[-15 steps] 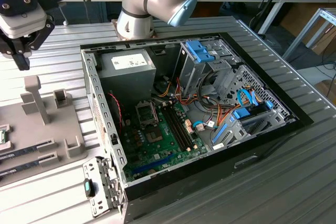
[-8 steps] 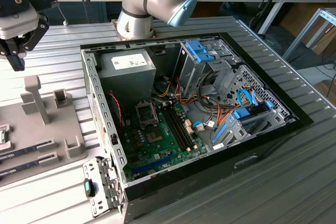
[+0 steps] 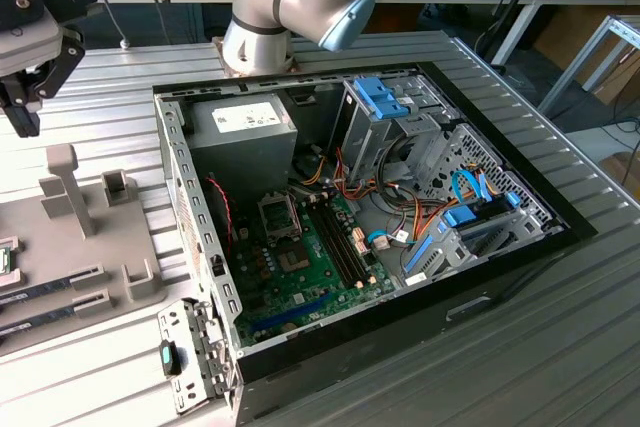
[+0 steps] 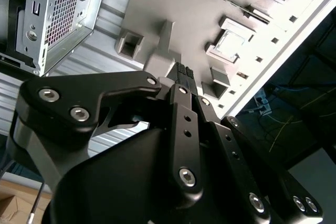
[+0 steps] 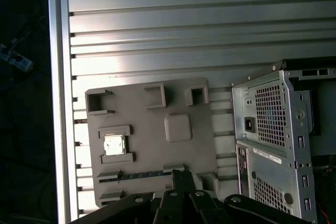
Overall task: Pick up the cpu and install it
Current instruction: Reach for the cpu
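Step in hand: approach for the pick. Nothing is lifted yet.

Your gripper (image 4: 183, 71) hangs above the grey fixture plate (image 5: 152, 153). Its fingers sit together with nothing between them, as far as the second wrist view lets me judge.

The cpu (image 5: 114, 144) lies flat, silver top up, in its walled pocket on that plate. It is near the fingertips but apart from them, off to one side of their line.

The open computer case (image 3: 177, 177) lies beside the plate. Its socket frame (image 3: 279, 215) on the green board is well apart from the chip.

Judgement: the pick calls for the fingers to be parted first, then centred over the pocket and lowered square. The pocket walls appear to leave little room around so thin a chip, so you have small margin for a skewed descent.
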Tool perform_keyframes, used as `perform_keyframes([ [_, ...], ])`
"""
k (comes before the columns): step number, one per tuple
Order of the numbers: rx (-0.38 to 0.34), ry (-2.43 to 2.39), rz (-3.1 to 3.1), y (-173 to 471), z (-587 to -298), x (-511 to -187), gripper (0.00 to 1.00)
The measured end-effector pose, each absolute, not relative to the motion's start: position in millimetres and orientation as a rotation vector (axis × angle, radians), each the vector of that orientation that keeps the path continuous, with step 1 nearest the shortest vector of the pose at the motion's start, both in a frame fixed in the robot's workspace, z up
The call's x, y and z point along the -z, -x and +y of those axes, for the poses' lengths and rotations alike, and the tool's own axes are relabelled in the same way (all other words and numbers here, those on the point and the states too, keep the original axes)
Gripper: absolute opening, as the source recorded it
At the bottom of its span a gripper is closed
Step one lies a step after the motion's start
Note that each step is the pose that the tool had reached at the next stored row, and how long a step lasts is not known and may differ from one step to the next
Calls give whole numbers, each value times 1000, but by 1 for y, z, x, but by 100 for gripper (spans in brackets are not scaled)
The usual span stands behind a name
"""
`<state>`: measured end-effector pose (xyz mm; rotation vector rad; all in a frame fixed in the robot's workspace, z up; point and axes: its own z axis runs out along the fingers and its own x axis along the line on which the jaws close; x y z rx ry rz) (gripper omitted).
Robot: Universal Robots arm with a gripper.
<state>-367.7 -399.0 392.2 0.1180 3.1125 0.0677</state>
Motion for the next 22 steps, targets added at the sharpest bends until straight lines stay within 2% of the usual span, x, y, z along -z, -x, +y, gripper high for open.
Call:
perform_keyframes([
  [22, -68, -118, 3113, 380, -399, -391, 11],
])
